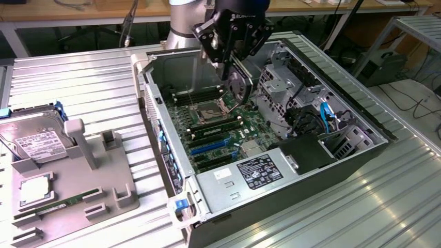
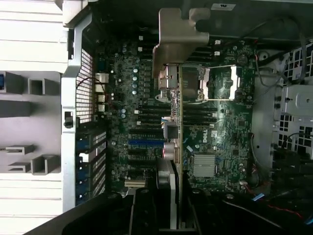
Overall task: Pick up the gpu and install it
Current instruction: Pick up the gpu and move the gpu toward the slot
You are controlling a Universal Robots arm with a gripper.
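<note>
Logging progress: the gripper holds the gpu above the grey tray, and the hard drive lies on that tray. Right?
Not quite. The exterior view shows the gripper holding the gpu above the motherboard in the open case, not above the tray. The hard drive does lie on the tray.

gpu | green board, silver end bracket | held on edge, lifted | over motherboard in open case

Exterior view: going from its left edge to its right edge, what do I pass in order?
hard drive → open case's perforated wall → CPU socket → gpu, held in the jaws above the board → metal drive cage → blue cable
</note>
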